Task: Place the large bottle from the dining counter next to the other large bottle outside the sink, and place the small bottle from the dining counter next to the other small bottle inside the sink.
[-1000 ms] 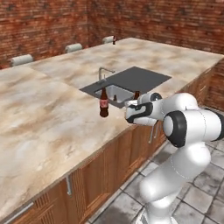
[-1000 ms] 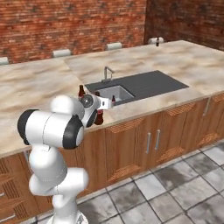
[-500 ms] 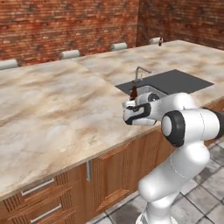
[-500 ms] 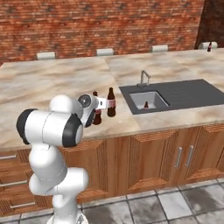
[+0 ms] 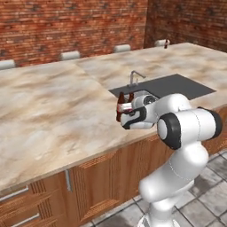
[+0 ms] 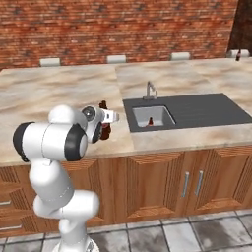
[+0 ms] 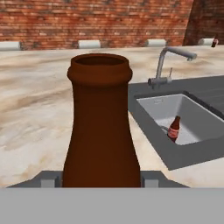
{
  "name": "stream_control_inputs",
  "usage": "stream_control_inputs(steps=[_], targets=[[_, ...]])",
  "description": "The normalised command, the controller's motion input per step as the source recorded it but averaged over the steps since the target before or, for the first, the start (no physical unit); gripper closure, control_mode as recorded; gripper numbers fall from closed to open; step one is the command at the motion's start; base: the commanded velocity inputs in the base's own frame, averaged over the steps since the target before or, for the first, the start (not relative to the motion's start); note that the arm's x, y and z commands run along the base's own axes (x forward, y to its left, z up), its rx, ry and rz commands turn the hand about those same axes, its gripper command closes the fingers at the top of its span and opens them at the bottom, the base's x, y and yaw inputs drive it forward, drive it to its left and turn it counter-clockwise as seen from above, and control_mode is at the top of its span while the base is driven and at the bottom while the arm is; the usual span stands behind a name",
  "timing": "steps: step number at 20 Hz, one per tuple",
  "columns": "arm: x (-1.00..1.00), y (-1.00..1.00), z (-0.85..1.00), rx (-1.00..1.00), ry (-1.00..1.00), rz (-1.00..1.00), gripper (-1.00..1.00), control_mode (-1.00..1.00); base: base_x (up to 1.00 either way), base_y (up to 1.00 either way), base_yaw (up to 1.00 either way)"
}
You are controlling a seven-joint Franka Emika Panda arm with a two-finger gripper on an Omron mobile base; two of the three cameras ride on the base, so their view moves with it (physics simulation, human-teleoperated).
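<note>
My gripper [image 5: 128, 111] is shut on a large brown bottle [image 7: 100, 122], whose neck [image 5: 131, 96] rises above the hand. Close on its left stands the other large bottle [image 5: 119, 107], on the counter left of the sink [image 5: 177, 86]. Whether the held bottle touches the counter I cannot tell. From the right base view, my gripper [image 6: 110, 117] is just left of the sink [image 6: 197, 110]. A small bottle [image 7: 174, 128] [image 6: 150, 120] stands inside the basin. Another small bottle [image 5: 166, 43] [image 6: 238, 53] [image 7: 214, 42] stands far off on the dining counter [image 5: 195, 51].
A chrome faucet [image 5: 133, 77] [image 7: 168, 65] rises behind the basin. Grey stools [image 5: 71, 55] [image 6: 115, 58] line the counter's far edge before a brick wall. Wooden cabinet doors and drawers [image 6: 162, 182] run below the near edge. Broad bare counter [image 5: 48, 106] lies to the left.
The whole picture has shifted, so the base has driven; the sink now sits further right in both base views. My gripper still holds the large bottle, now close beside the standing one.
</note>
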Motion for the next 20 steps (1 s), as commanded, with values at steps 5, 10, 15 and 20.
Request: stream_control_inputs(steps=[5,10,15,20], targets=[[0.00,0.00,0.00,0.00,0.00,0.00,1.00,1.00,0.00,-0.80,0.15],[0.00,0.00,0.00,0.00,0.00,0.00,1.00,1.00,0.00,-0.48,0.17],[0.00,0.00,0.00,0.00,0.00,0.00,1.00,1.00,0.00,-0.05,0.16],[0.00,0.00,0.00,0.00,0.00,0.00,1.00,1.00,-0.03,-0.02,0.22]])
